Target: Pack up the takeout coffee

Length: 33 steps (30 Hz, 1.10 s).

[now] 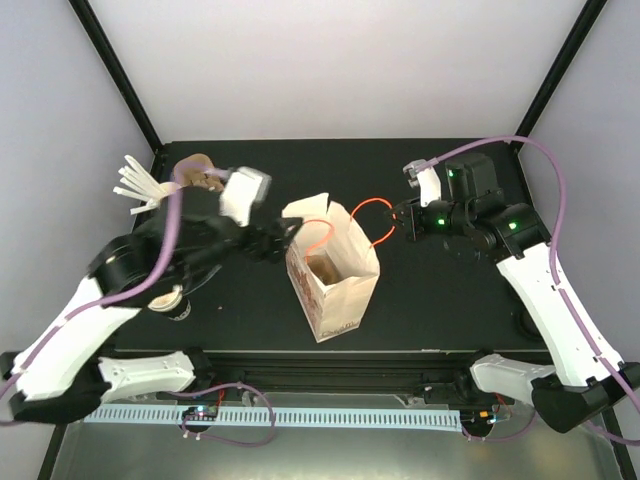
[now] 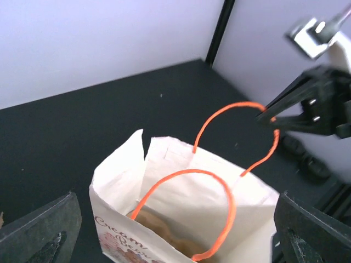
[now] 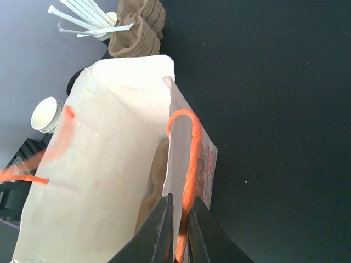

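Note:
A white paper bag [image 1: 335, 290] with orange handles stands open mid-table, with a brown pulp carrier [image 1: 325, 268] in its bottom. My right gripper [image 1: 402, 222] is shut on the right handle [image 3: 189, 164] and holds it in a loose loop, fingers at the bag's wall in the right wrist view [image 3: 182, 222]. My left gripper [image 1: 285, 236] is open and empty, spread wide over the bag's left rim [image 2: 178, 230]. One black cup [image 1: 172, 300] with a pale inside and no lid stands left of the bag, partly under my left arm; it also shows in the right wrist view [image 3: 46, 114].
A white cup of white stirrer sticks [image 1: 140, 185] and a stack of brown pulp carriers [image 1: 197, 172] stand at the back left. Small round black pieces [image 2: 306, 159] lie at the table's right edge. Black frame posts rise at both back corners.

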Each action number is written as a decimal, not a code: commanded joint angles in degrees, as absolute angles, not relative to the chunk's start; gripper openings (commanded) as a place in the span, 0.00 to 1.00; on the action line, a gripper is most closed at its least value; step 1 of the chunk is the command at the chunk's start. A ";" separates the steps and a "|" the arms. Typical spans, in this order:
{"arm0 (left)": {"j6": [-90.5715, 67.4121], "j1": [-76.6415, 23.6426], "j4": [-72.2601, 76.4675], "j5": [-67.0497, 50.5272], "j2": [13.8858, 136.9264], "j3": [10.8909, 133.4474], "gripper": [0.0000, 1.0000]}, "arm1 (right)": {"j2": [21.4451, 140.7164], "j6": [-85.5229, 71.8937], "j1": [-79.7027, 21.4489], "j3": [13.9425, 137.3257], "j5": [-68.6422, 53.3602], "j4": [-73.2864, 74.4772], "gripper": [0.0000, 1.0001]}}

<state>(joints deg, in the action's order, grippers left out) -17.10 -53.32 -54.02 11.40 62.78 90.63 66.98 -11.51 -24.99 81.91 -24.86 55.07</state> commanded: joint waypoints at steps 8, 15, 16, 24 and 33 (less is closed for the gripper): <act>-38.57 -53.00 -50.33 7.71 47.93 76.25 0.99 | 65.96 -12.25 -24.87 81.56 -26.88 52.92 0.13; -34.83 -53.32 -44.88 -4.07 57.40 74.78 0.87 | 66.69 -12.64 -24.95 82.15 -28.70 52.54 0.13; -33.37 -53.39 -46.38 -3.38 59.42 76.38 0.86 | 66.71 -12.64 -24.94 82.32 -28.97 52.59 0.13; -22.49 -54.13 -52.47 -0.25 70.03 86.16 0.82 | 67.36 -11.92 -24.96 81.87 -29.83 53.70 0.14; -18.42 -54.15 -62.30 0.69 78.21 93.82 0.49 | 67.74 -11.74 -24.96 82.70 -29.37 53.56 0.14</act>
<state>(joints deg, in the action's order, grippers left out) -21.71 -53.78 -55.68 0.43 76.62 90.48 67.55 -12.27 -24.99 81.82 -28.97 54.02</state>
